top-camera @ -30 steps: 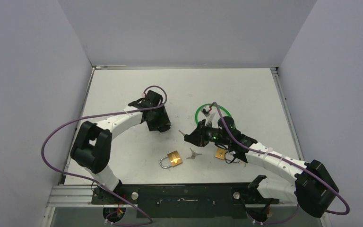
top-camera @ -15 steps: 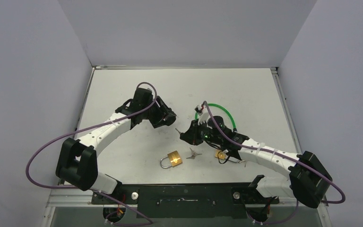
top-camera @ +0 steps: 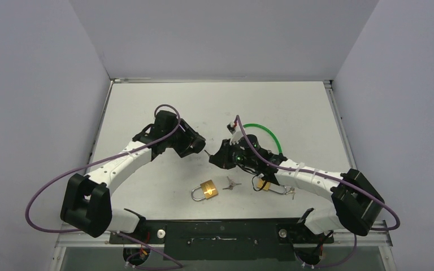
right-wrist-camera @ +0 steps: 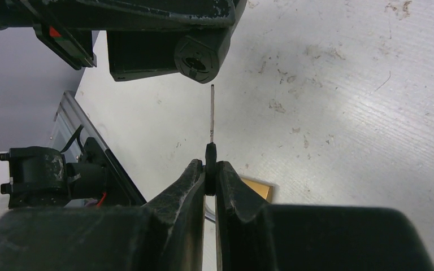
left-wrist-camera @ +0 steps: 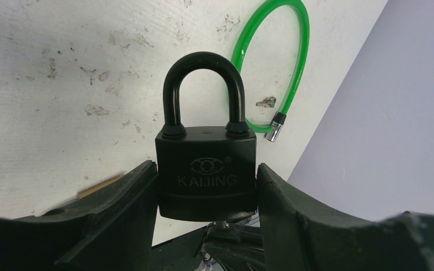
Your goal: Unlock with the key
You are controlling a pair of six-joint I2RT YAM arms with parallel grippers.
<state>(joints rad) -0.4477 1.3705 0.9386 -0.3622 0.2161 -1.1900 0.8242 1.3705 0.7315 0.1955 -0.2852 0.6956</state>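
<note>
Left gripper [top-camera: 196, 147] clamps the black padlock [left-wrist-camera: 206, 175] above the scuffed, stained white table [top-camera: 294, 107]; right gripper [right-wrist-camera: 209, 164] pinches the key [right-wrist-camera: 212, 113], its tip just short of the keyhole [right-wrist-camera: 198, 59]. Plain pale grey walls [top-camera: 220, 34] enclose three sides

Bright even light, soft shadows, near fingers blurred

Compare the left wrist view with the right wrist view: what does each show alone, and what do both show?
Left wrist only: the black KAIJING padlock face-on, its closed shackle, and the green cable loop. Right wrist only: the key pinched in the right hand, pointing at the padlock's keyhole. Both: the black padlock, part of a brass padlock and the white table.
</note>
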